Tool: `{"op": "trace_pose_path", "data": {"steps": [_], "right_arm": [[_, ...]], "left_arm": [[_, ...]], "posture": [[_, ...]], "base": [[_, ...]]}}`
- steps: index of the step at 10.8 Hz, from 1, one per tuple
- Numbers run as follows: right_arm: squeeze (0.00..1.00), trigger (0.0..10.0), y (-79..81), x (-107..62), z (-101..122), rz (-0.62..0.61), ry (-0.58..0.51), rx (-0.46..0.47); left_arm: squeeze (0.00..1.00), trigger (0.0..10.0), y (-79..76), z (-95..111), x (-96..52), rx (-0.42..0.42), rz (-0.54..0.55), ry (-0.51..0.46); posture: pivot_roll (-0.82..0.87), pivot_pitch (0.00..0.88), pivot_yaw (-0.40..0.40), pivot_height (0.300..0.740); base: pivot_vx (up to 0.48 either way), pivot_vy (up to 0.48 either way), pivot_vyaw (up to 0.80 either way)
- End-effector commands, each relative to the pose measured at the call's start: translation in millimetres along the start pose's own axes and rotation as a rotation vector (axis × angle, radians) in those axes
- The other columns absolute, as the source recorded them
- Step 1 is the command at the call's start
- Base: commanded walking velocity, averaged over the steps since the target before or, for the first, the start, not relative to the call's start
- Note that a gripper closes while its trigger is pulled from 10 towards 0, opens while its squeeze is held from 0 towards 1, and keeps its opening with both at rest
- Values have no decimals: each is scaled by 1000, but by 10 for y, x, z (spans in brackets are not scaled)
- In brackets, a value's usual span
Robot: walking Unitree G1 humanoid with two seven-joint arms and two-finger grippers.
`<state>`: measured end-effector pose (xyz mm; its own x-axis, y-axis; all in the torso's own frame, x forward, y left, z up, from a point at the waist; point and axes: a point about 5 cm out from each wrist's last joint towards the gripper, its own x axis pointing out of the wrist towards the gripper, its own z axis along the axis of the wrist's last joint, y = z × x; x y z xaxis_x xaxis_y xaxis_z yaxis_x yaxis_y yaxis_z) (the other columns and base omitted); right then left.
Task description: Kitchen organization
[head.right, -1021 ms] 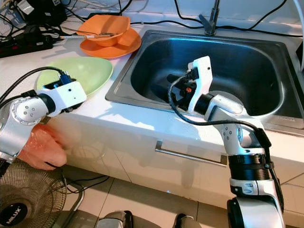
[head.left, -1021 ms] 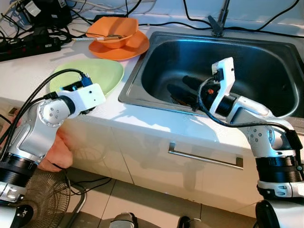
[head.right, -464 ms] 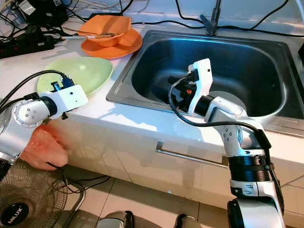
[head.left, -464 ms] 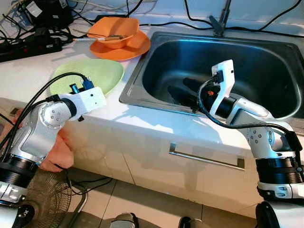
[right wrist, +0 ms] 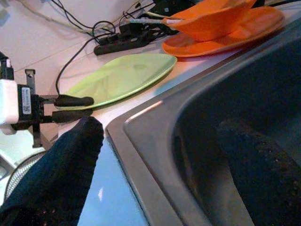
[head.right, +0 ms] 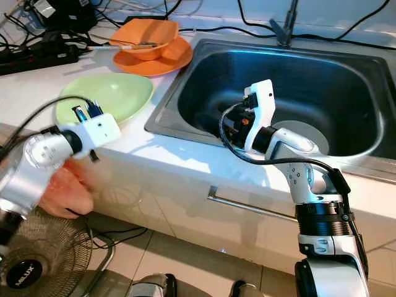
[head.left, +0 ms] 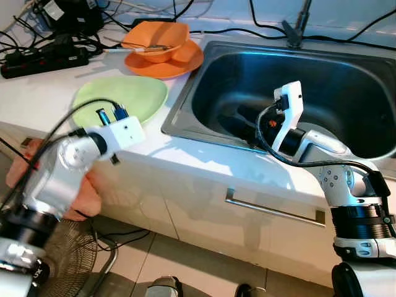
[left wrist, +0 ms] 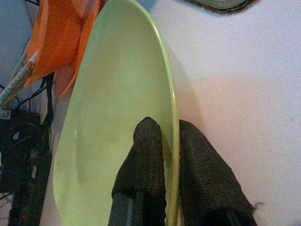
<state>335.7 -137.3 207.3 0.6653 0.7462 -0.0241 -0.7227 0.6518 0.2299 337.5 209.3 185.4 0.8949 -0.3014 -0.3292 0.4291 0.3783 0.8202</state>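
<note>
Item: green plate, oval and shallow, lying flat on the white counter at about 10 o'clock in the left eye view, its long axis running from 8 o'clock toward 2 o'clock, just beside the sink rim. Attending tool: left gripper, met at the plate's near edge; in the left wrist view one black finger lies over the inside of the rim and the other under or outside it, the two drawn close with the rim between them, so the plate reads as pinched at its edge, though how firmly cannot be told. The plate extends straight ahead of this gripper along the finger line. Secondary tool: right gripper, fingers spread wide, straddling the sink's near wall, holding nothing; the plate lies well apart from it, past the sink's left rim. Neighbour: orange bowl on an orange plate, beyond the green plate at 12 o'clock. Judgement: the left arm is the nearer.
</note>
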Motion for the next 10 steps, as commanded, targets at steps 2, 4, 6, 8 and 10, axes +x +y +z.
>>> {"op": "trace_pose_path", "data": {"steps": [2, 4, 6, 8, 10], "right_arm": [[0, 10000, 17, 36, 29, 15, -4, -13], [0, 10000, 6, 38, 19, 11, -3, -10], [0, 10000, 0, 44, 13, 7, -3, -7], [0, 10000, -5, 53, 2, 8, -3, 10], [0, 10000, -29, 72, -29, -11, 16, 42]], "left_arm": [[0, 0, -247, -45, 35, -3, -90, 15], [0, 0, -240, 8, 40, -10, -71, -18], [0, 0, -250, 104, 30, -4, -29, -69], [0, 0, -286, 258, -17, 23, 69, -149], [0, 0, -366, 502, -74, 42, 173, -267]], "posture": [[221, 115, 81, 740], [222, 114, 80, 740], [222, 110, 80, 740], [226, 108, 78, 740], [224, 104, 72, 740]], "base": [[0, 0, 0], [0, 0, 0], [0, 0, 0], [0, 0, 0], [0, 0, 0]]}}
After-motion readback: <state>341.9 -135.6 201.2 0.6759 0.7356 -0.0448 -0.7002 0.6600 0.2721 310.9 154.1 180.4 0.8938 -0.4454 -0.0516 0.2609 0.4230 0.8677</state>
